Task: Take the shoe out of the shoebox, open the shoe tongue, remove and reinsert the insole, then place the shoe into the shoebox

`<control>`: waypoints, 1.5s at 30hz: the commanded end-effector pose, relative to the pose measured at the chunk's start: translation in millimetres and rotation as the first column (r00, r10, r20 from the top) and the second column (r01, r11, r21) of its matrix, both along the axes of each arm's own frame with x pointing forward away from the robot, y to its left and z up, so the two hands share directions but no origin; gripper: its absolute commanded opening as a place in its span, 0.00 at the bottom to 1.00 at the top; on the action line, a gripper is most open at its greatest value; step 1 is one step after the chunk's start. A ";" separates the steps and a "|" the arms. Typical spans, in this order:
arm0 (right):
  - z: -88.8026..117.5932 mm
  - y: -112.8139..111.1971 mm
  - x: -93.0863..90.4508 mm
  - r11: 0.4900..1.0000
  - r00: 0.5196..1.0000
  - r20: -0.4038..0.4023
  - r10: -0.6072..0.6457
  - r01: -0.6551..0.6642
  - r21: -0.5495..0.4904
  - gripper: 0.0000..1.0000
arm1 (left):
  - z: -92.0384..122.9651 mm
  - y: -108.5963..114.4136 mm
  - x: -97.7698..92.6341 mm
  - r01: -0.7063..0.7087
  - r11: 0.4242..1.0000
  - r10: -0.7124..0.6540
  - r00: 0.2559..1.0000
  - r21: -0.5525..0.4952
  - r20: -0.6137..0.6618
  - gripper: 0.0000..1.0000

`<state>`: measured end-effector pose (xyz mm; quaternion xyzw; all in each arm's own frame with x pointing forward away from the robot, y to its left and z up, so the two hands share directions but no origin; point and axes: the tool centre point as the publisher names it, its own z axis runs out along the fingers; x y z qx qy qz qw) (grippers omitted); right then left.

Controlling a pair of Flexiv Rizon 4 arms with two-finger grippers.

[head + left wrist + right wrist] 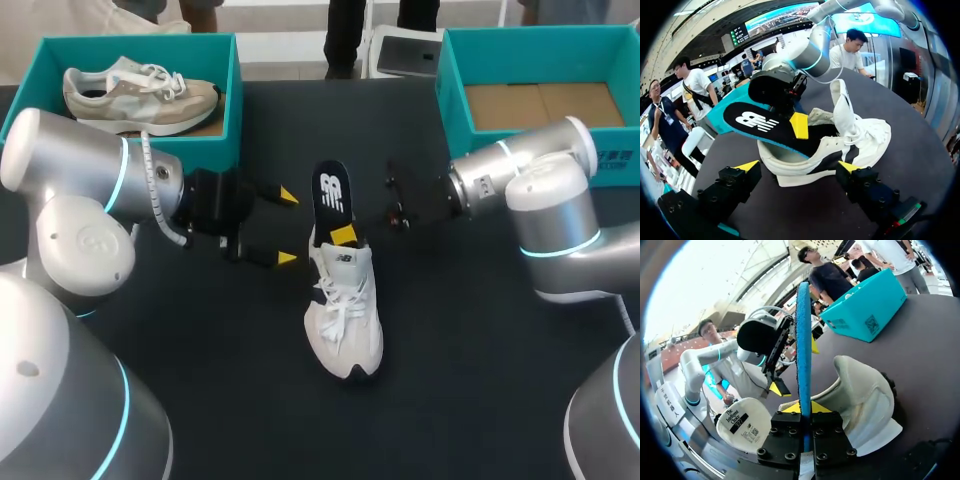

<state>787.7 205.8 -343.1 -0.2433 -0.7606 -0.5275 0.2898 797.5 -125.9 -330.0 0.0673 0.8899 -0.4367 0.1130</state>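
At mid-counter (pixel 480 350), a white shoe (pixel 345 320) is noted standing on its sole, outside the boxes. A dark insole (pixel 331 192) is seen projecting past its heel, pinched by the right claw (pixel 345 236). The left claw (pixel 287 227) is held spread near the heel, not touching.

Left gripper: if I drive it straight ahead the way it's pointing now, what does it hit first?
Most likely the heel end of the white shoe, where the insole sticks out. The left gripper is open, with that heel just ahead of it. Depth is unclear, so the insole might touch first.
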 end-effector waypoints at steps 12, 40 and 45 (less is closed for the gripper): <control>1.5 -4.4 -10.3 0.999 1.000 -0.010 -0.007 0.006 -0.044 0.11 | 0.3 -0.6 0.0 0.000 1.000 0.000 1.000 0.005 -0.001 1.00; 0.3 2.6 -18.6 0.996 0.994 -0.107 0.035 -0.044 -0.078 0.00 | 0.3 -0.6 0.0 0.000 1.000 0.000 1.000 0.005 -0.001 1.00; -1.3 2.1 -20.2 0.995 0.992 -0.119 0.039 -0.049 -0.084 0.00 | 0.3 -0.6 0.0 0.000 1.000 0.000 1.000 0.005 -0.001 1.00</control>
